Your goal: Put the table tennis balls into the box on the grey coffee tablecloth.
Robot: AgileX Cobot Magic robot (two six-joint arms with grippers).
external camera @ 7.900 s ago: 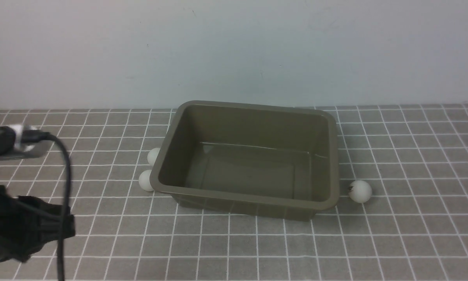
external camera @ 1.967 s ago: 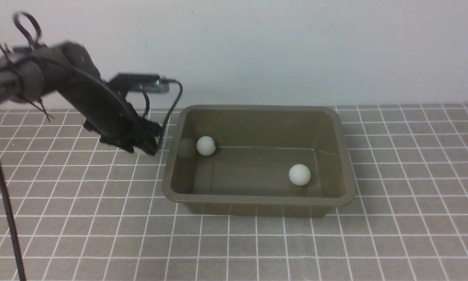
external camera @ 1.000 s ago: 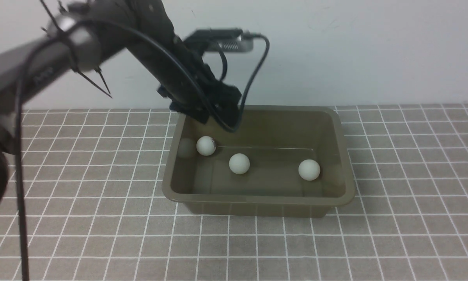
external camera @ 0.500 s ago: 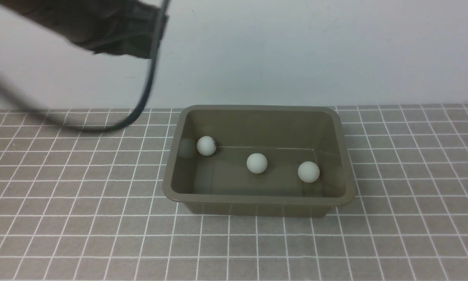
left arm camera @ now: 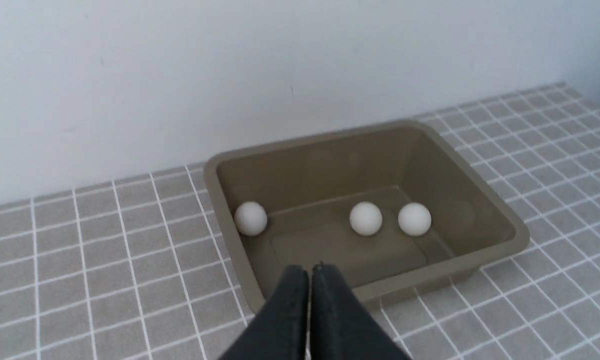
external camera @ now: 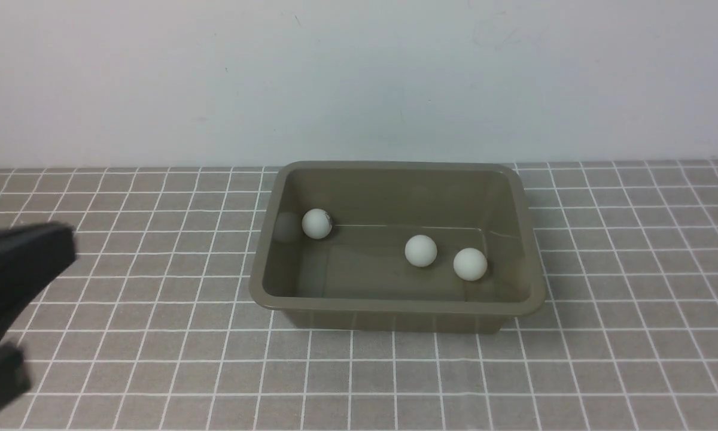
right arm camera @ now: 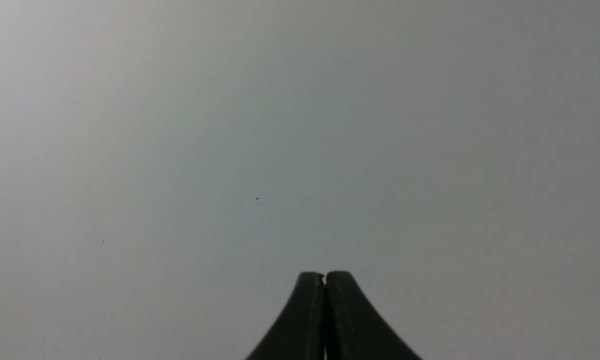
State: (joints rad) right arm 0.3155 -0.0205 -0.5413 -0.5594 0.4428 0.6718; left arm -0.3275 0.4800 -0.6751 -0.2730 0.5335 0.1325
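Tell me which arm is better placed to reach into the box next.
Left, probably: the left gripper, shut, points at the box holding all three balls; the right gripper faces only blank wall.

Ahead of me I see 1 plain, pale grey wall (external camera: 359,78), flecked with faint specks (external camera: 298,20).

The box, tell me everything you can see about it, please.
The box is a rectangular olive-brown tub of glossy plastic, with rounded corners, a rolled rim, tapering walls and no lid. It sits upright on the grey coffee tablecloth, near its far edge. Three table tennis balls lie on its floor, one near its left side, two close together but apart toward the right.
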